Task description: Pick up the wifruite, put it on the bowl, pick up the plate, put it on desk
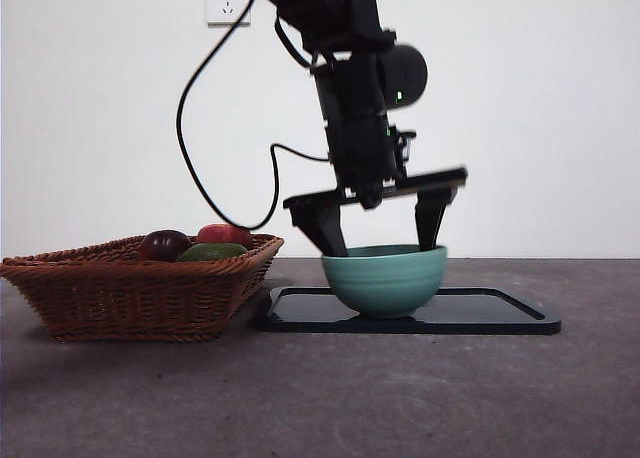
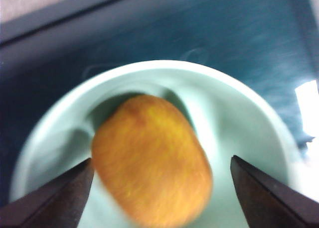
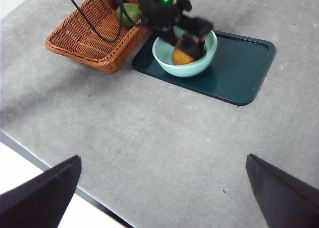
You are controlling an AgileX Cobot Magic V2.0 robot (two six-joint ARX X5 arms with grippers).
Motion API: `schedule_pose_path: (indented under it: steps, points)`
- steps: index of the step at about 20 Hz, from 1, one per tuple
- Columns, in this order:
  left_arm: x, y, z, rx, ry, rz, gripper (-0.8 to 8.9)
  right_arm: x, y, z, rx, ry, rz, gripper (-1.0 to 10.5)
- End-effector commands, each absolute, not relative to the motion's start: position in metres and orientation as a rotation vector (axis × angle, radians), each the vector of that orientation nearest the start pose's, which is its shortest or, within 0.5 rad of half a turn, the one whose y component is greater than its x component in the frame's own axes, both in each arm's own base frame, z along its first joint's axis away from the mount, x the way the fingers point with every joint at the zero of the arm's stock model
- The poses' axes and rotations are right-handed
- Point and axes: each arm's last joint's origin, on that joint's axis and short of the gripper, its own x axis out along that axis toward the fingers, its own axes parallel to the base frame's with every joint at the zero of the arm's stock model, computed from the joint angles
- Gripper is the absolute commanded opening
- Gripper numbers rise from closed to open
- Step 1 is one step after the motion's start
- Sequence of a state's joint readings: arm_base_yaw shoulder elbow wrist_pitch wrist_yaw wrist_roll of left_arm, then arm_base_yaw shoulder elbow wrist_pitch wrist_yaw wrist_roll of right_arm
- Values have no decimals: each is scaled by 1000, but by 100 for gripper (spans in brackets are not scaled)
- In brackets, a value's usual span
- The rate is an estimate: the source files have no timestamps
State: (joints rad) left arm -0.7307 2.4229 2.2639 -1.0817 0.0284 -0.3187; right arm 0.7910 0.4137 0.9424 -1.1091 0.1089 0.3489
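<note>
The orange-brown wifruite (image 2: pixel 149 166) lies inside the mint-green bowl (image 2: pixel 249 133), which stands on the dark teal plate (image 2: pixel 224 39). My left gripper (image 2: pixel 161 160) hangs open over the bowl, one jaw on each side of the fruit and neither touching it. In the front view the left gripper (image 1: pixel 384 240) dips its tips just inside the rim of the bowl (image 1: pixel 385 280), and the fruit is hidden there. My right gripper (image 3: pixel 163 158) is open and empty, high above the desk (image 3: pixel 149 128), and looks down on the bowl (image 3: pixel 164 56), the wifruite (image 3: pixel 180 57) and the plate (image 3: pixel 239 73).
A wicker basket (image 1: pixel 140 293) with a dark purple fruit (image 1: pixel 163 244), a red fruit (image 1: pixel 225 234) and a green fruit (image 1: pixel 212 251) stands close against the plate's (image 1: pixel 500 313) left end. The left arm's cable (image 1: pixel 190 168) loops above the basket.
</note>
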Motion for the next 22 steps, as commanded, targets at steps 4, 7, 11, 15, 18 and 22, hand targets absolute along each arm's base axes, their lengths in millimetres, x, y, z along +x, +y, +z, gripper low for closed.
schedule_pose_path:
  steps: [4,7,11,15,18,22]
  points:
    - [375,-344,192,199,1273,-469,293,30,27,334,83,629,563,649]
    - [375,-344,192,199,1272,-469,169,30,27,334,83,629,563,649]
    - [375,-344,198,185,1273,-491,154,31,27,334,82,628,562,649]
    - [373,-342,235,184,1246,-509,154,31,27,334,82,629,562,649]
    - [366,-336,276,202,1204,-542,154,31,27,334,82,628,562,649]
    - [351,-323,332,199,1087,-599,154,31,27,334,84,629,562,649]
